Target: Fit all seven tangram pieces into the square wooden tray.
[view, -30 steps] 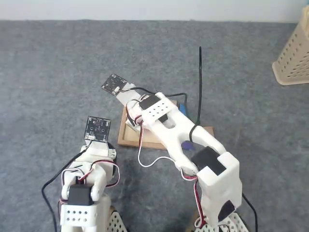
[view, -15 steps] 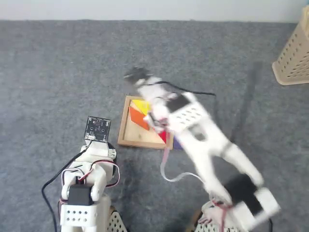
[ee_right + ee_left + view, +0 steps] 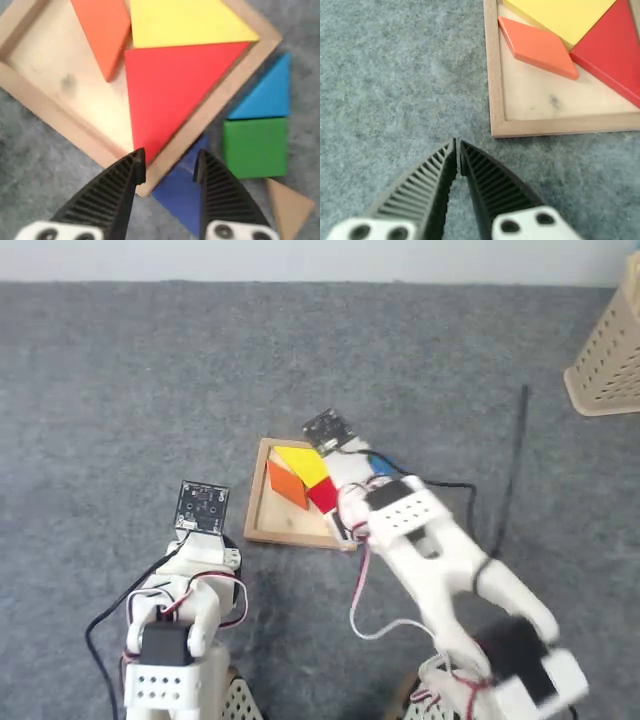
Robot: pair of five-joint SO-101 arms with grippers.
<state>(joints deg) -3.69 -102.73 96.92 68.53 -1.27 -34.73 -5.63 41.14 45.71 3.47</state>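
Note:
The square wooden tray (image 3: 256, 510) lies mid-carpet holding a yellow triangle (image 3: 301, 462), an orange piece (image 3: 285, 485) and a red triangle (image 3: 322, 494). My right arm (image 3: 405, 512) stretches over the tray's right side. In the right wrist view my right gripper (image 3: 169, 162) hangs open and empty above the tray's rim (image 3: 210, 107) and a dark blue piece (image 3: 181, 190). Outside that rim lie a light blue triangle (image 3: 267, 92), a green square (image 3: 255, 147) and a tan triangle (image 3: 290, 212). My left gripper (image 3: 458, 146) is shut over bare carpet, just short of the tray's corner (image 3: 496, 127).
A beige perforated basket (image 3: 612, 340) stands at the far right edge. A thin black cable (image 3: 510, 455) runs up the carpet right of the tray. Grey carpet lies open to the left of and beyond the tray. The left arm (image 3: 180, 620) stays at the near left.
My right arm has swung from the tray's left side across to its right side, uncovering the yellow, orange and red pieces. The left arm has not moved.

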